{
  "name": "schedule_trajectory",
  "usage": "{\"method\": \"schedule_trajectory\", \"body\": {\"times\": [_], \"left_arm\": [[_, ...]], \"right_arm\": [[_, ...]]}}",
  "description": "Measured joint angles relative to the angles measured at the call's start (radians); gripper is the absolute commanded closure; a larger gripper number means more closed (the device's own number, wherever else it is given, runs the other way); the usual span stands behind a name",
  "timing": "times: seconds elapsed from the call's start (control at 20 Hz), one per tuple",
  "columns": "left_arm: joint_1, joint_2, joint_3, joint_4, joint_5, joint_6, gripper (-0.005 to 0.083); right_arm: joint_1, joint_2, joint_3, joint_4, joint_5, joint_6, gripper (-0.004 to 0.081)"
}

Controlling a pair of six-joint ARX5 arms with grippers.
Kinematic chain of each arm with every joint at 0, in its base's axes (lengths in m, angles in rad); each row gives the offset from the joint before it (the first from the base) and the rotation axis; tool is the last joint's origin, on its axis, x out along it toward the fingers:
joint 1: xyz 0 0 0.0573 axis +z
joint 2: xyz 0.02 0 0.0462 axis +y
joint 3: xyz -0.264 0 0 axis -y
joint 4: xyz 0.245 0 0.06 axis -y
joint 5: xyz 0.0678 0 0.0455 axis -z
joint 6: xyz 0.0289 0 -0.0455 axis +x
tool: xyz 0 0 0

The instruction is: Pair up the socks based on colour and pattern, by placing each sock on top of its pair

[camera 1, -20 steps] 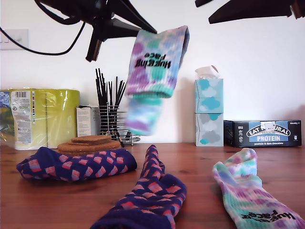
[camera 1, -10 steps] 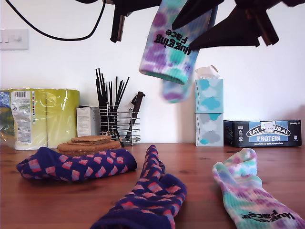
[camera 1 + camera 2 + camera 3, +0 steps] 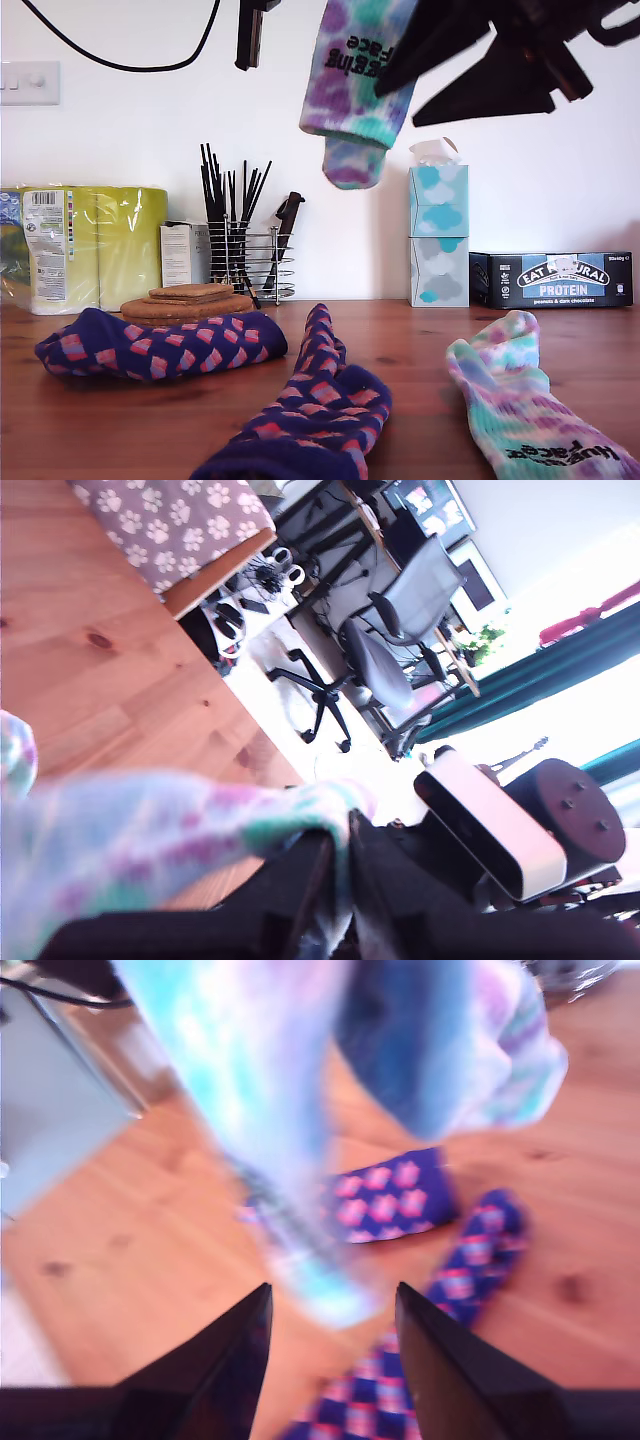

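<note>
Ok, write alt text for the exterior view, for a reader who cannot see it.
A tie-dye sock hangs in the air from a dark robot arm, above a wooden table. On the table lie two navy socks with pink blocks and, at the exterior view's right, a second tie-dye sock.

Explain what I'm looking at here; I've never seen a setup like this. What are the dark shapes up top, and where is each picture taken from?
The dark shapes are two robot arms ending in grippers. One picture is from a camera off the arms, low at the table; the other two ride on the grippers. My first gripper is shut on a tie-dye sock, hanging high in the air. My second gripper is open beside that sock. On the table lie two navy socks and a second tie-dye sock. Tissue boxes, paper rolls and a utensil rack stand along the wall.
</note>
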Motion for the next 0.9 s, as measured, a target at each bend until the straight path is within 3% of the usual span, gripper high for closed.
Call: {"method": "schedule_trajectory", "body": {"times": [0.15,0.25,0.35,0.45,0.65,0.7,0.8,0.85,0.9], "left_arm": [[0.000,0.000,0.000,-0.001,0.011,0.000,0.0797],[0.000,0.000,0.000,0.000,0.012,0.000,0.0797],[0.000,0.000,0.000,0.000,0.007,0.002,0.0797],[0.000,0.000,0.000,0.000,-0.032,0.010,0.0797],[0.000,0.000,0.000,-0.001,-0.143,0.091,0.0783],[0.000,0.000,0.000,-0.002,-0.176,0.130,0.0707],[0.000,0.000,0.000,-0.016,-0.224,0.187,0.0445],[0.000,0.000,0.000,-0.024,-0.228,0.217,0.0374],[0.002,0.000,0.000,-0.039,-0.224,0.245,0.0387]], "right_arm": [[0.000,0.000,0.000,0.005,0.033,-0.062,0.0413],[0.000,0.000,0.000,0.039,0.017,-0.079,0.0471],[-0.003,0.000,0.000,0.092,-0.042,-0.077,0.0593],[-0.003,0.000,0.003,0.119,-0.090,-0.054,0.0796],[-0.004,0.000,0.006,0.136,-0.148,0.030,0.0783],[-0.006,-0.002,0.006,0.137,-0.163,0.058,0.0783],[-0.021,-0.021,0.006,0.126,-0.175,0.109,0.0783],[-0.035,-0.042,0.011,0.096,-0.179,0.131,0.0783],[-0.051,-0.061,0.023,0.053,-0.182,0.140,0.0783]]}}
